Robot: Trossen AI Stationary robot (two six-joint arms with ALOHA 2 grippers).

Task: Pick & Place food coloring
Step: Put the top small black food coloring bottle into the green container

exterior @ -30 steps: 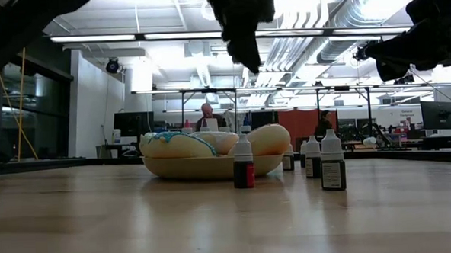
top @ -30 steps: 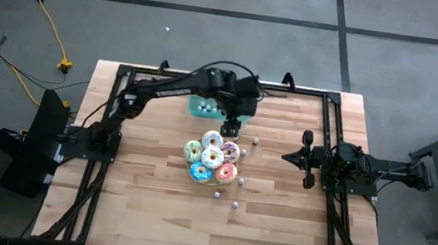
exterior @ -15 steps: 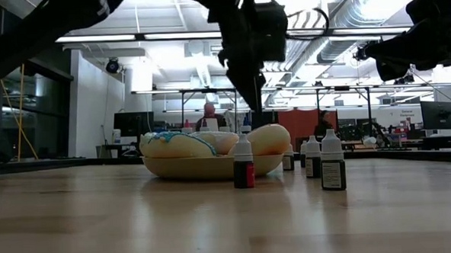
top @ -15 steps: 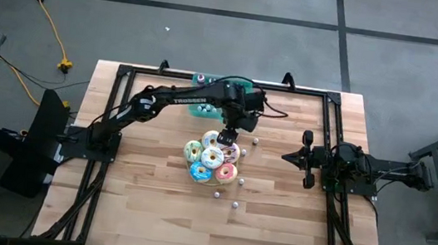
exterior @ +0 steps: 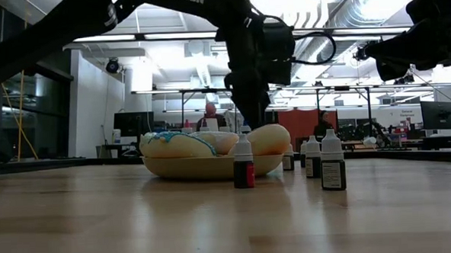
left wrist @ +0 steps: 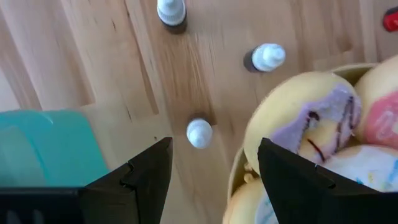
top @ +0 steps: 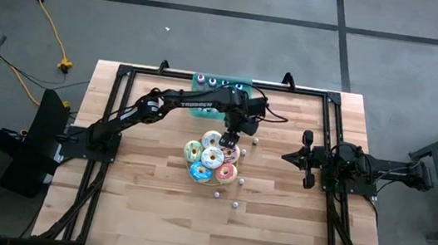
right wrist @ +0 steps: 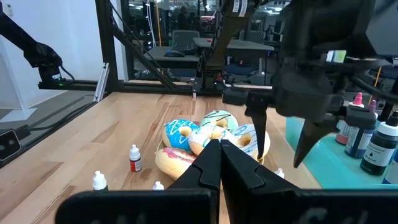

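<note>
Since a second ago, left hand (left wrist: 211, 168) lowered beside teal tray (top: 204, 108), above a white-capped bottle (left wrist: 199, 132), fingers spread and empty. Six donuts (top: 211, 157) on plate; right hand (top: 306, 159) parked aside, fingers together.

A bowl of donuts (top: 213, 160) sits near the middle of the tabletop (top: 142, 205). Behind it, toward the far edge, lies the tray (top: 204, 106) with several bottles (top: 201, 79) in it. The left tool (top: 232, 134) hangs open over the gap between tray and bowl, directly above one small bottle (left wrist: 199, 132). More small bottles (top: 235, 204) stand loose around the bowl. The right tool (top: 287, 157) waits well apart on the bowl's right.
</note>
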